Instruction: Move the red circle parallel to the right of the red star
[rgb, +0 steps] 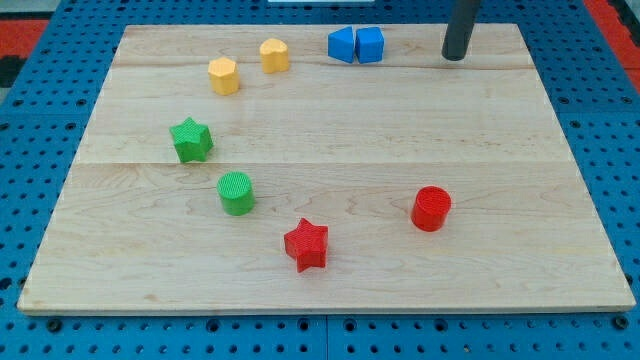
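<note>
The red circle (431, 208) sits on the wooden board at the lower right of centre. The red star (306, 244) lies to its left and a little lower, near the view's bottom edge of the board. My tip (455, 57) is at the view's top right of the board, far above the red circle and just right of the blue blocks. It touches no block.
Two blue blocks (356, 45) stand side by side at the top centre. Two yellow blocks (274, 55) (223, 76) lie at the top left. A green star (191, 140) and a green circle (237, 193) lie at the left. The board (500, 130) rests on a blue pegboard.
</note>
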